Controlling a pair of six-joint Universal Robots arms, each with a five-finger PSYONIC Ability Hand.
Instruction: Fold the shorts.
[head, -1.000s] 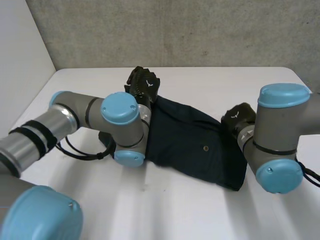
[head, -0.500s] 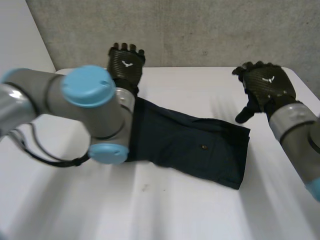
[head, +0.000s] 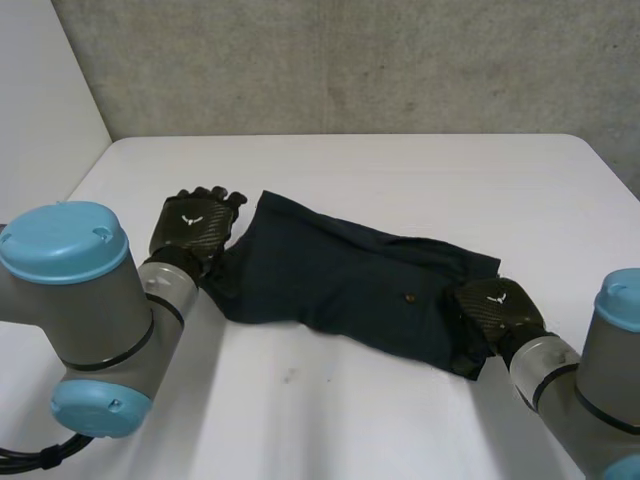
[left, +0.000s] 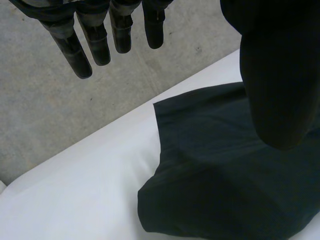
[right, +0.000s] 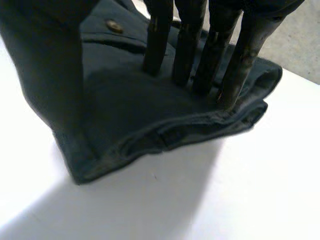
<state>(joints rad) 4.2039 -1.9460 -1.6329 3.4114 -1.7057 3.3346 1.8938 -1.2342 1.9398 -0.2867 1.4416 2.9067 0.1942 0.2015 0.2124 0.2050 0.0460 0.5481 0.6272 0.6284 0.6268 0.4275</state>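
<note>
Lying across the tabletop (head: 400, 170), the shorts (head: 350, 285) look folded once into a long strip. The left hand (head: 195, 225) hovers wide open at one end, and the right hand (head: 497, 308) presses straight fingers (right: 186, 50) on the other. A crosswise fold seems left.

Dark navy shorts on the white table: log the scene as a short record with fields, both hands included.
garment: dark navy fabric shorts, lying flat at a slant across the table
surface: white table
left hand: black left hand, fingers straight, beside one end of the shorts; contact unclear
right hand: black right hand, straight fingertips pressing on the opposite end
detail: small round button facing up, near the right hand
layers: stacked cloth edges visible under the right hand
</note>
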